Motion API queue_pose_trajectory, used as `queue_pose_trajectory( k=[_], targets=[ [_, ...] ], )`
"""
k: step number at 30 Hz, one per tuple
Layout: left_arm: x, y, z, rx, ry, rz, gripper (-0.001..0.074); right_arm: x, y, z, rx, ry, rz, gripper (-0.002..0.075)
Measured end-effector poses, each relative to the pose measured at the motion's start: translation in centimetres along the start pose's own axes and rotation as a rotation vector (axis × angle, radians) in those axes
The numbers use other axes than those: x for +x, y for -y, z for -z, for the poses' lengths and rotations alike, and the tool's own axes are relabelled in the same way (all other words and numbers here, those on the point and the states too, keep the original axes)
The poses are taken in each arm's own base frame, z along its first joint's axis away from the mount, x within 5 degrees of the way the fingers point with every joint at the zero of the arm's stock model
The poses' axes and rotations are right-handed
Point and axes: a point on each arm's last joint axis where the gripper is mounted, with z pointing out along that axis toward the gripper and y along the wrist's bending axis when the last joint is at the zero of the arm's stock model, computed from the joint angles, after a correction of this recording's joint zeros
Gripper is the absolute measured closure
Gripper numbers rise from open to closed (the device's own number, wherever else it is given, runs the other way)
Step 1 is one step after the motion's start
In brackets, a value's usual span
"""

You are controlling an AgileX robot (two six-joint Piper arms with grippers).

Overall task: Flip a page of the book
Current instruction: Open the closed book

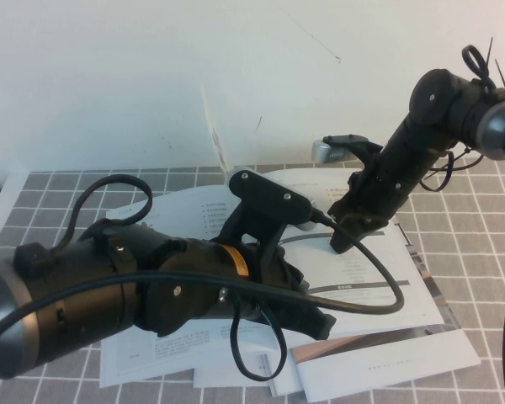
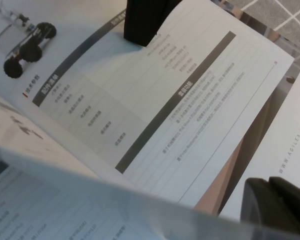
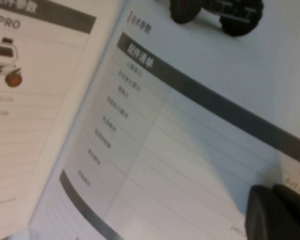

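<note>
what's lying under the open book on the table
Under the book, other white printed sheets stick out at its near edge, on the grey checked table. The rest is covered. The right gripper, shut, presses on the page; the left gripper hovers over the book.

Bright even light, soft shadows, glossy glare, blurred wrist views

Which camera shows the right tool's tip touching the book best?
Left wrist view: the right tool presses shut onto the book, contact sharp. High view shows it smaller, from above. Right wrist view shows only a dark corner.
</note>
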Motion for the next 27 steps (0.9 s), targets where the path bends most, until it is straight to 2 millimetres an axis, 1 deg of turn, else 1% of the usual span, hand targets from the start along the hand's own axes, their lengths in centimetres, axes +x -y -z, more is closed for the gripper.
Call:
queue_pose_trajectory(
  k=[7, 11, 18, 27],
  targets=[
    [0.0, 0.0, 0.0, -0.004, -0.005, 0.055, 0.0738, 0.0, 0.2, -0.2, 0.011, -0.004, 0.002, 0.0727],
    [0.6, -0.2, 0.0, -0.025, -0.062, 0.09, 0.0738, 0.1, 0.4, -0.2, 0.025, -0.009, 0.006, 0.0727],
    [1.5, -1.0, 0.2, -0.117, -0.155, 0.129, 0.0738, 0.2, 0.5, -0.2, 0.04, -0.017, 0.013, 0.0727],
    [2.6, -2.0, 0.6, -0.262, -0.26, 0.244, 0.0738, 0.4, 0.9, -0.2, 0.084, -0.042, 0.028, 0.0727]
  ],
)
